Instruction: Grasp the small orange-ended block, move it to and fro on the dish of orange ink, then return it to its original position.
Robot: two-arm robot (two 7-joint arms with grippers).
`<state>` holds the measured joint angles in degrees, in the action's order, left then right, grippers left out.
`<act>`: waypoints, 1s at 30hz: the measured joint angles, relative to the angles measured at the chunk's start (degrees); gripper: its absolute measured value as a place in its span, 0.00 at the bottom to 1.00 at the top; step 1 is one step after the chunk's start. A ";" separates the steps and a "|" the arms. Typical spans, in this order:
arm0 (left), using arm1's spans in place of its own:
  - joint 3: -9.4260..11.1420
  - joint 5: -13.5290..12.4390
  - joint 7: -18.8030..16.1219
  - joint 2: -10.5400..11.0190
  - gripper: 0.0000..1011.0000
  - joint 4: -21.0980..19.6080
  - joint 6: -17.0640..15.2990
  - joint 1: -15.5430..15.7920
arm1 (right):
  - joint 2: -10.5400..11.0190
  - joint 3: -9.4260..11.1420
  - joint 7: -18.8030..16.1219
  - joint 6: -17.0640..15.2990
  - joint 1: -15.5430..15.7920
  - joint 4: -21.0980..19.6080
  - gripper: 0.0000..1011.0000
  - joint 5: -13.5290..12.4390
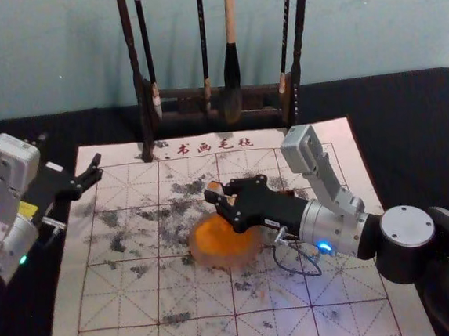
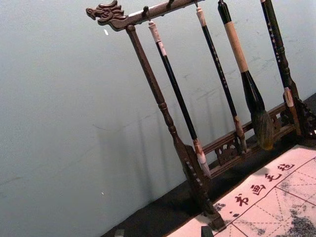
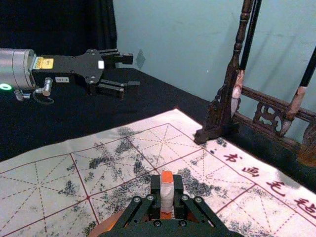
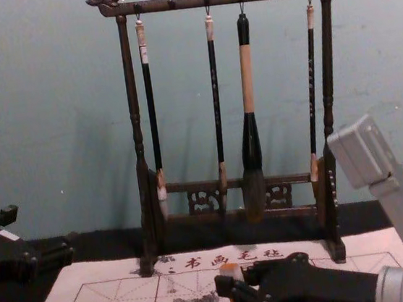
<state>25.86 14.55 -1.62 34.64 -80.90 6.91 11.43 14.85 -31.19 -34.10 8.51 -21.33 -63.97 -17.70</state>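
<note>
Pale blue-green wall (image 1: 385, 20) fills the top of the head view, above a black-covered surface (image 1: 417, 120). A gridded, ink-flecked mat (image 1: 110, 304) spreads across the centre and bottom. At upper centre stands a dark carved rack (image 1: 131, 58) with four brushes (image 4: 247, 80) hanging from its bar. The right gripper (image 1: 217, 193) reaches in from the right edge to the centre, its jaws clenched on the small orange-ended block (image 3: 167, 195) — upright between them, white in the middle. Just below the jaws in the head view sits the dish (image 1: 201, 256) of orange ink (image 1: 221, 237); whether the block touches it, I cannot tell. At the left edge, the left gripper (image 1: 70, 154) hangs idle — jaws parted, holding nothing.
</note>
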 joint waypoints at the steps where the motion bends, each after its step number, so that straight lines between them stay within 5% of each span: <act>1: 0.00 0.00 0.00 0.00 0.99 0.00 0.00 0.00 | 0.05 0.10 0.03 0.00 0.12 -0.20 0.11 -0.08; 7: 0.00 0.00 0.00 0.00 0.99 0.00 0.00 0.00 | 0.24 0.87 -0.04 1.16 1.18 -1.65 0.11 -1.05; 19: 0.00 0.00 0.00 0.00 0.99 0.00 0.00 0.00 | 1.81 5.36 1.45 9.24 7.14 -10.80 0.11 -4.13; 30: 0.00 0.00 0.00 0.00 0.99 0.00 0.00 0.00 | 4.16 10.39 5.66 9.74 13.60 -17.96 0.11 -4.83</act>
<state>25.86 14.55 -1.62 34.65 -80.90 6.91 11.43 19.01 -20.80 -28.44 18.25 -7.73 -81.93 -22.52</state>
